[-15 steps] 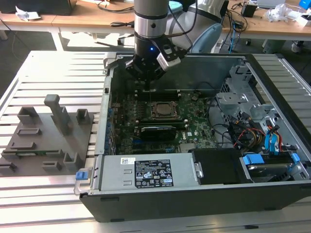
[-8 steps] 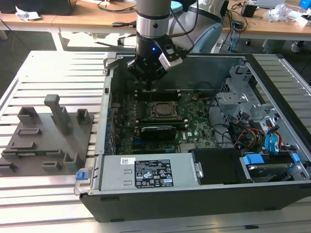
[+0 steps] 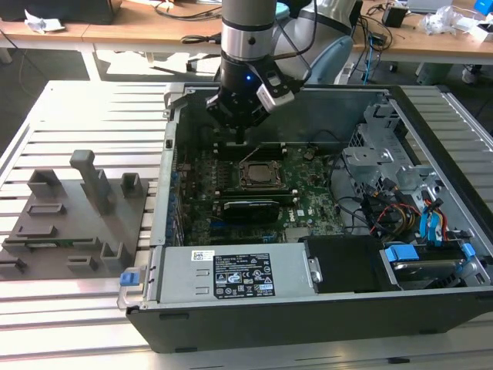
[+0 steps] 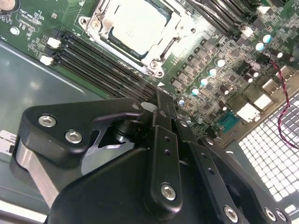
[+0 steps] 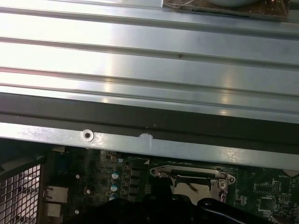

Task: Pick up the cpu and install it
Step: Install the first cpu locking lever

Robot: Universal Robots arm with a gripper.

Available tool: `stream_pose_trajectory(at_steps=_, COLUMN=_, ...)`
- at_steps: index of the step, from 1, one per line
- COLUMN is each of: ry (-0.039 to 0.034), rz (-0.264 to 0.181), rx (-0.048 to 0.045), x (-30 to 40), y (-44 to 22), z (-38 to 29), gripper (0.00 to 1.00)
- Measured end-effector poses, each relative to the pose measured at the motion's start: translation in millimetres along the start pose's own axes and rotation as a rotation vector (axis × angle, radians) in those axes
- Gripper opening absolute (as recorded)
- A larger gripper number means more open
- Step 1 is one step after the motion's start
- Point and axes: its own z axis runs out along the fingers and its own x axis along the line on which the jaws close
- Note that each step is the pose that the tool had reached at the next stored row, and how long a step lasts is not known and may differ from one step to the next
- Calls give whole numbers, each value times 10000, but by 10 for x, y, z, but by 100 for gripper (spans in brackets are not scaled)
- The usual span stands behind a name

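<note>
While my hand (image 3: pixel 240 137) hangs narrowed and empty inside the computer case (image 3: pixel 308 308), near its back wall, the cpu (image 4: pixel 135 23) sits in its socket just toward the case's front.

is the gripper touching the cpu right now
Apart. The second wrist view shows bare motherboard between the gripper and the cpu seated in its socket.
</note>
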Motion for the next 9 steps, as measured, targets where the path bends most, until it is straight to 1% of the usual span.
stream_pose_trajectory(at_steps=9, ry=0, rz=-1, rx=1, x=-52, y=-5, z=1, gripper=11)
